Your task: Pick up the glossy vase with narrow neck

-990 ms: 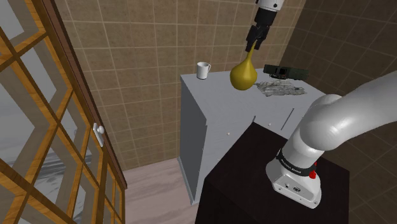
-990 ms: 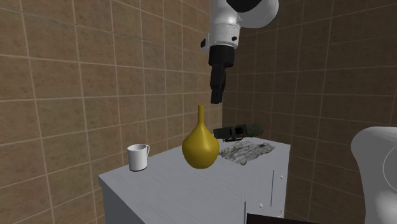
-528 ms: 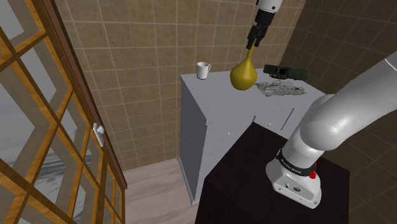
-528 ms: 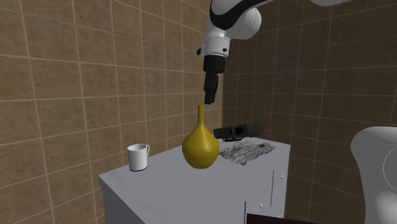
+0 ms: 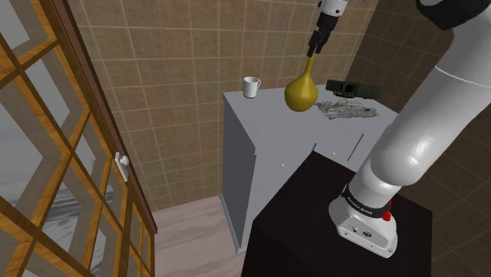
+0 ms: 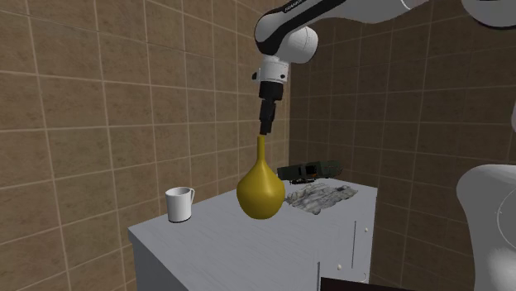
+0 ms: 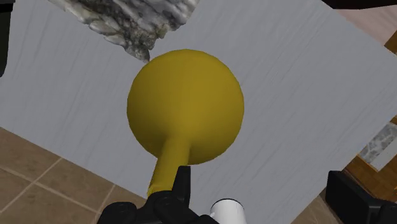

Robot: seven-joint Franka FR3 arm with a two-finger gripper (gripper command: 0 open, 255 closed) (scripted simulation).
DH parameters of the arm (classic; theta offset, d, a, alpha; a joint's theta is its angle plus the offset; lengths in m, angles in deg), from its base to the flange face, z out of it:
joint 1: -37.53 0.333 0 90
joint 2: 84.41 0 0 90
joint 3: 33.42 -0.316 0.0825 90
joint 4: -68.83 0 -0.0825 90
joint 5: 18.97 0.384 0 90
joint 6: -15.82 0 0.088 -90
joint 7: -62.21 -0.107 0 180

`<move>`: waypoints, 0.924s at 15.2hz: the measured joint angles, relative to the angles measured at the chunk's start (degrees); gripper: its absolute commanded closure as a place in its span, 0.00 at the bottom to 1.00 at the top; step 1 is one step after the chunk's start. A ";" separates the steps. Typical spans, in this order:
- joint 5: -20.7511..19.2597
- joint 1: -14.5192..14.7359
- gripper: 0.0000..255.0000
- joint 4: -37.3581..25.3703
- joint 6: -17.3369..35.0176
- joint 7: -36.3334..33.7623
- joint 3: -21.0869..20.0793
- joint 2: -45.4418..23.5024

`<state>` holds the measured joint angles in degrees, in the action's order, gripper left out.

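**Shoulder view:** The tool [image 5: 315, 46] has come in closer than a second ago and now hangs right at the top of the yellow vase's [image 5: 301, 93] narrow neck. The arm's elbow has swung up and away. The vase has not moved and stands upright on the grey table [image 5: 260, 126]. There is one vase, one white mug [image 5: 252, 86] to its left in this view, and one crumpled grey heap [image 5: 350, 111] to its right. One dark flat object [image 5: 354, 86] lies behind that heap.

**Second exterior view:** The tool [image 6: 265, 129] was earlier above and to the right of the vase [image 6: 262, 192]. It now sits straight over the neck, its tip at the neck's top. The mug [image 6: 179, 204] stands left of the vase on the table [image 6: 223, 244]. The heap [image 6: 321, 197] and the dark object [image 6: 310, 170] lie to the vase's right.

**Wrist view:** The tool's [image 7: 257, 179] fingers [image 7: 182, 181] stand apart, clamped on nothing. The vase's [image 7: 186, 105] neck lies just outside one finger, not between the two. The heap [image 7: 127, 22] lies on the table [image 7: 305, 83] just beyond the vase's belly.
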<state>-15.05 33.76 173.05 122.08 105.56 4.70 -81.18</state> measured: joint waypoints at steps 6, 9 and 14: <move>9.71 -4.52 0.00 -12.38 -1.88 9.61 2.88 -13.57; 10.20 -4.65 0.00 -10.97 -0.08 10.27 2.80 -14.07; 10.58 -4.54 1.00 -7.98 3.06 10.87 2.67 -14.32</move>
<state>-4.48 29.23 165.07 125.13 116.43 7.36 -95.50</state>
